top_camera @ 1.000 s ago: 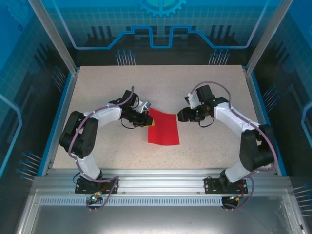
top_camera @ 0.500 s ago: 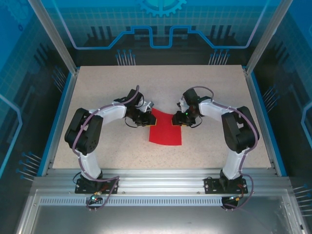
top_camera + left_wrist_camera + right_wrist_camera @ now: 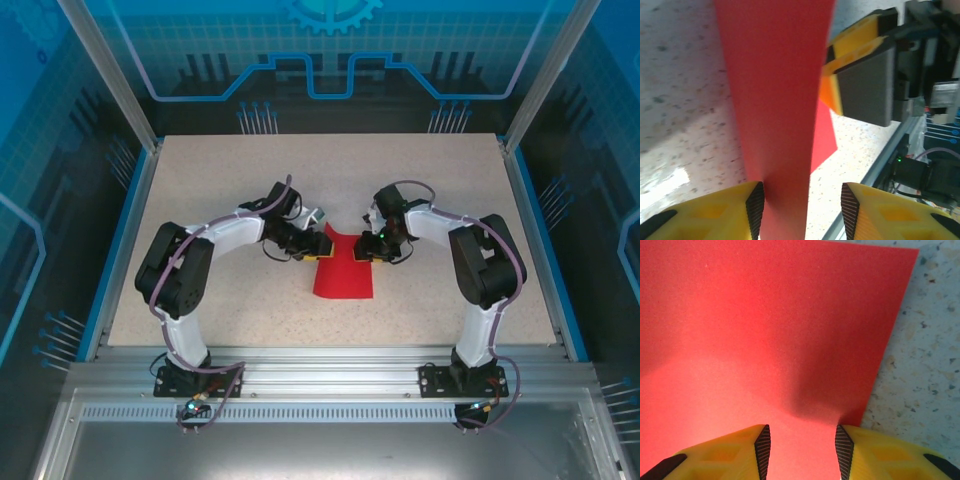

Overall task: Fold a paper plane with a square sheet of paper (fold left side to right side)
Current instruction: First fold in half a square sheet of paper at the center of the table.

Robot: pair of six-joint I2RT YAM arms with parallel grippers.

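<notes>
The square sheet of paper [image 3: 343, 275] is bright red and lies mid-table, its left part raised and curling over. In the left wrist view the paper [image 3: 775, 100] rises as a tall band between my fingers, close against the left finger [image 3: 756, 205]. My left gripper [image 3: 318, 243] [image 3: 799, 200] stands open at the sheet's far left corner. My right gripper [image 3: 363, 246] [image 3: 802, 440] is open at the far right corner, its jaws apart over the flat paper [image 3: 765, 330]. The right gripper's yellow finger [image 3: 860, 45] shows just past the band.
The speckled beige table [image 3: 420, 180] has blue side rails [image 3: 128, 230] and an aluminium frame [image 3: 330, 365] along the near edge. Both arms bend inward toward the middle, with open tabletop [image 3: 230, 170] behind and to each side.
The right gripper came down onto the sheet's far edge, and the left one opened. The paper's left side lifted, so its footprint looks narrower and shifted right.
</notes>
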